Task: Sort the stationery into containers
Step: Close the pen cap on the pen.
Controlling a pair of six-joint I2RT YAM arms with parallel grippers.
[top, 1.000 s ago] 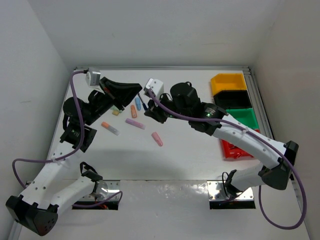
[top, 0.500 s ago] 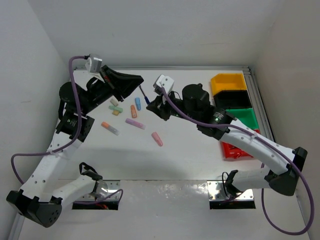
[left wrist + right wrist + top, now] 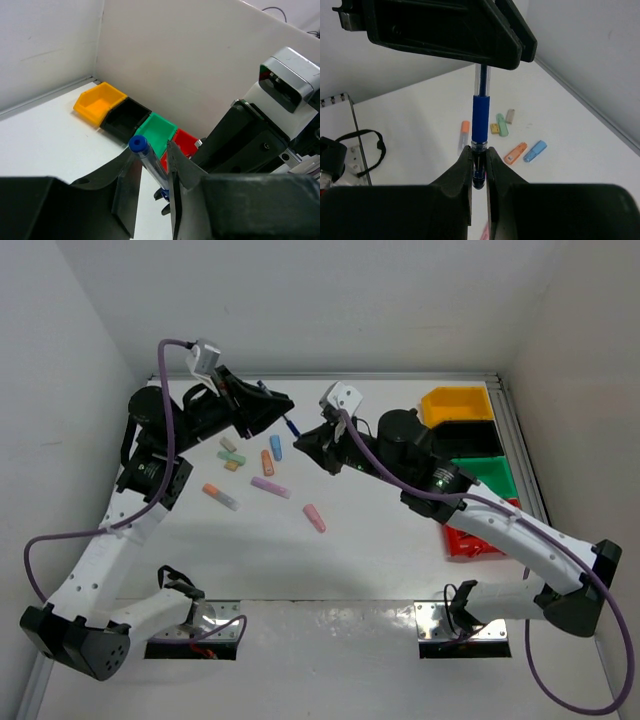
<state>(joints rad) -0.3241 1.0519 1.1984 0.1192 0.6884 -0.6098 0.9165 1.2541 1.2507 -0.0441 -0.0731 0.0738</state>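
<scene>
Handover in mid-air, upper centre of the overhead frame. The blue pen (image 3: 290, 426) is near its blue-capped end between your left gripper's opening fingers. Your right gripper (image 3: 307, 442) is closed on what looks like its tip end. The bins (image 3: 487, 476) sit at the right edge. If either arm pulls away before the left fingers are clear, the thin pen may bend or twist free and drop outside them.

Bright, even overhead light, soft faint shadows, glossy glare along near table edge (image 3: 330, 615), wrist-view foregrounds slightly blurred
</scene>
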